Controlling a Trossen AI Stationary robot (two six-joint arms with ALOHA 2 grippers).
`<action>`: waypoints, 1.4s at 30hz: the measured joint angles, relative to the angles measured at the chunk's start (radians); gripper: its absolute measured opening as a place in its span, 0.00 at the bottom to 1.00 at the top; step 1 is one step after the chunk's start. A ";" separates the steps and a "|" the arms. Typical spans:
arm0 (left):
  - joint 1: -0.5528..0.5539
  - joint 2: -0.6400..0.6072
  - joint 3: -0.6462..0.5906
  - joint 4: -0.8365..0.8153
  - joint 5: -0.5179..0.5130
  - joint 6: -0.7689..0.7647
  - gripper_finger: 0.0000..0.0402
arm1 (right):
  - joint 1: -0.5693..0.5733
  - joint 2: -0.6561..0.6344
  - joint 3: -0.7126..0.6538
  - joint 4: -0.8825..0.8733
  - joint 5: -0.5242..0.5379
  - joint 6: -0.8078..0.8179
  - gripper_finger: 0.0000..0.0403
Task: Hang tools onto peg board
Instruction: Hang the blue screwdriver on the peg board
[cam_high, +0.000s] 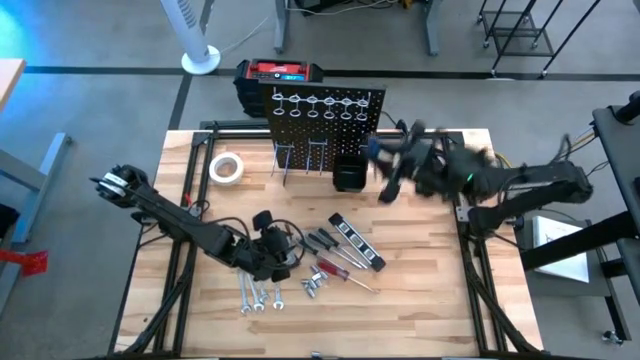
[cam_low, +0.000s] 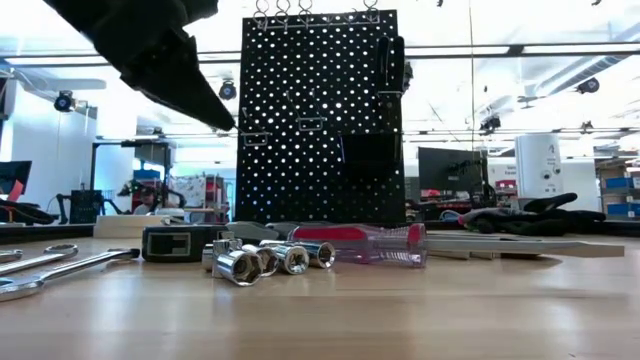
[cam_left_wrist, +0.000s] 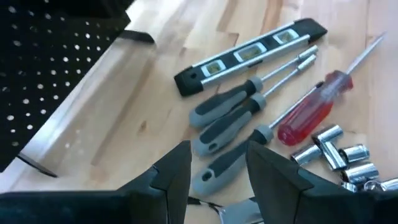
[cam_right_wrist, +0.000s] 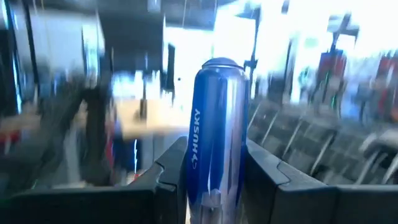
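The black peg board (cam_high: 330, 115) stands upright at the table's far edge, with silver rings along its top and a black bin (cam_high: 350, 172) at its foot. My right gripper (cam_high: 392, 165) is just right of the board, above the table, shut on a blue-handled screwdriver (cam_right_wrist: 214, 112). My left gripper (cam_left_wrist: 219, 149) is open low over the table's middle. Its fingers stand either side of the nearest of three grey-handled screwdrivers (cam_left_wrist: 230, 121), which lie flat beside a black level (cam_left_wrist: 249, 53), a red-handled screwdriver (cam_left_wrist: 311, 115) and silver sockets (cam_left_wrist: 339, 155). My right gripper pinches the screwdriver's blue handle (cam_right_wrist: 214, 168) between its two fingers. The handle's rounded butt end (cam_right_wrist: 219, 68) sticks out beyond the fingertips. The shaft is hidden behind the gripper. The arm comes from the table's right, and the screwdriver is clear of the table.
A white tape roll (cam_high: 227, 167) lies left of the board. Silver wrenches (cam_high: 258, 295) lie near the front, and a tape measure (cam_low: 180, 242) sits by the sockets. A black-and-red case (cam_high: 280, 75) stands behind the board. There is bare wood at the table's front right.
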 joint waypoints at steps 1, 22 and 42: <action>0.001 -0.008 0.000 -0.003 0.000 0.000 0.36 | -0.047 -0.013 0.000 0.069 -0.064 -0.003 0.22; 0.018 -0.140 0.000 -0.052 -0.001 0.040 0.36 | -0.547 0.217 0.315 0.168 -0.452 0.199 0.22; 0.018 -0.119 -0.002 -0.078 -0.025 -0.017 0.36 | -0.562 0.241 0.377 -0.053 -0.507 0.254 0.22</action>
